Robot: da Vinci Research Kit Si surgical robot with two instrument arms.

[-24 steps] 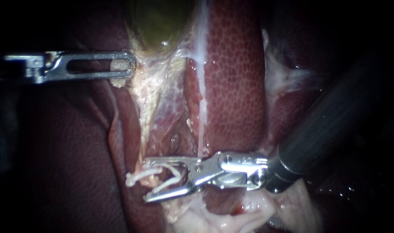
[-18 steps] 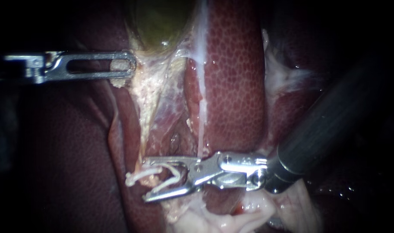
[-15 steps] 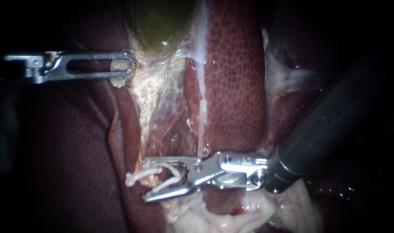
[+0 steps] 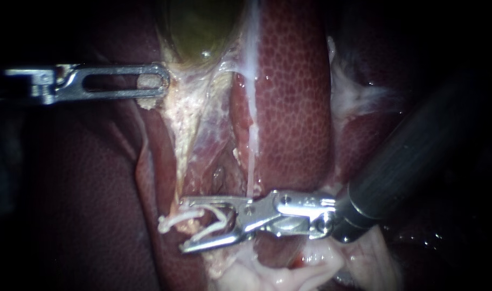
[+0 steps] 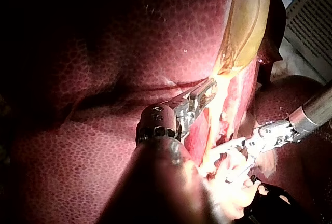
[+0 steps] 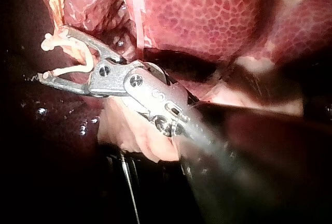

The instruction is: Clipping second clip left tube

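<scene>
The left instrument (image 4: pixel 158 83), at the upper left of the endoscope frame, has its jaws clamped on the pale tissue (image 4: pixel 194 108) just below the gallbladder (image 4: pixel 200 27), drawing it sideways. The right instrument (image 4: pixel 184 225) comes in from the upper right. Its jaws stand wide apart, yet both bear on the white clip (image 4: pixel 178 217) seated between them, so they are grasping it, and the clip itself gapes open. The tube (image 4: pixel 177 161), which I take to be the left one, is the yellowish strand running down the left edge of the bared area, beside the liver (image 4: pixel 294 97), to the clip at lower centre. It seems to pass between the clip's legs, though how deep it sits there is hidden. I make out no closed clip on it. The main risk is a squeeze that catches only part of the tube, leaving it unsealed. If the legs take in nearby fat or liver edge, the clip may close askew or not lock. Too hard a pull from the left instrument could tear the thin tissue or drag the tube out of the legs.
</scene>
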